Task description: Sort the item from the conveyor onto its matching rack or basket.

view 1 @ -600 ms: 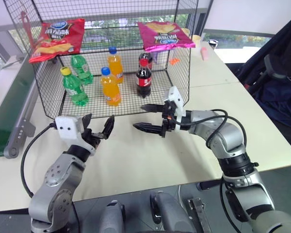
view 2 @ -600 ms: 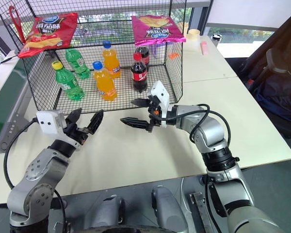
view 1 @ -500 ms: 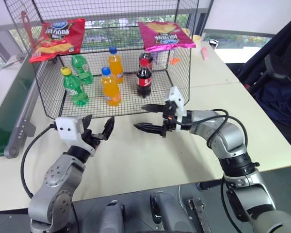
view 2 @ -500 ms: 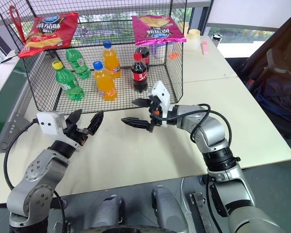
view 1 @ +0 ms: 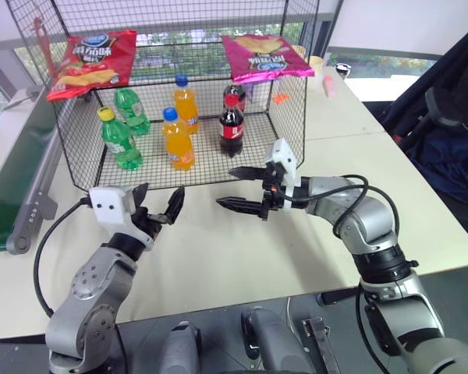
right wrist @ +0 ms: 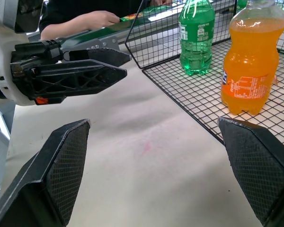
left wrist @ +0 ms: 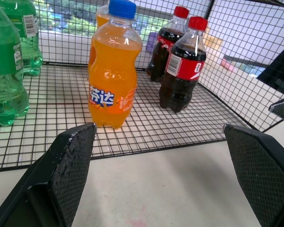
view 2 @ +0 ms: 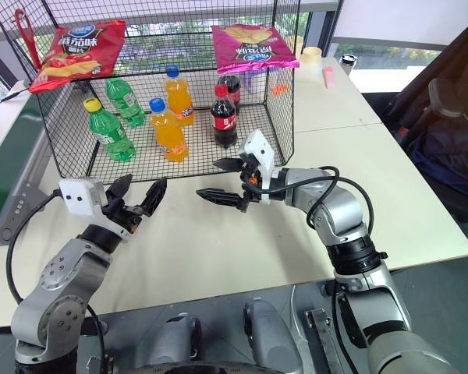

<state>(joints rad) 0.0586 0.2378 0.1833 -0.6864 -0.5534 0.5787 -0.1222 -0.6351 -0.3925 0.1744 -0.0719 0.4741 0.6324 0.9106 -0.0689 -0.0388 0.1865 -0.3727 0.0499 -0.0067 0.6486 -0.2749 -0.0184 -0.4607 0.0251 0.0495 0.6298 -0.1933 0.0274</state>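
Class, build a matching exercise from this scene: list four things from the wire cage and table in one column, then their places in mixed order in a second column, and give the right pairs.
Column A
1. red crisp bag
2. pink crisp bag
3. cola bottles
4. right tool

Column B
a. over the bare table in front of the cage
b. cage top tier, robot's right end
c. cage floor
d. cage top tier, robot's left end

Pairs: 1-d, 2-b, 3-c, 4-a

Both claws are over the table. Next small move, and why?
Probably swing the left claw toward the conveyor: it and the right claw hang open and empty over the table, and the conveyor lies on the left claw's side.
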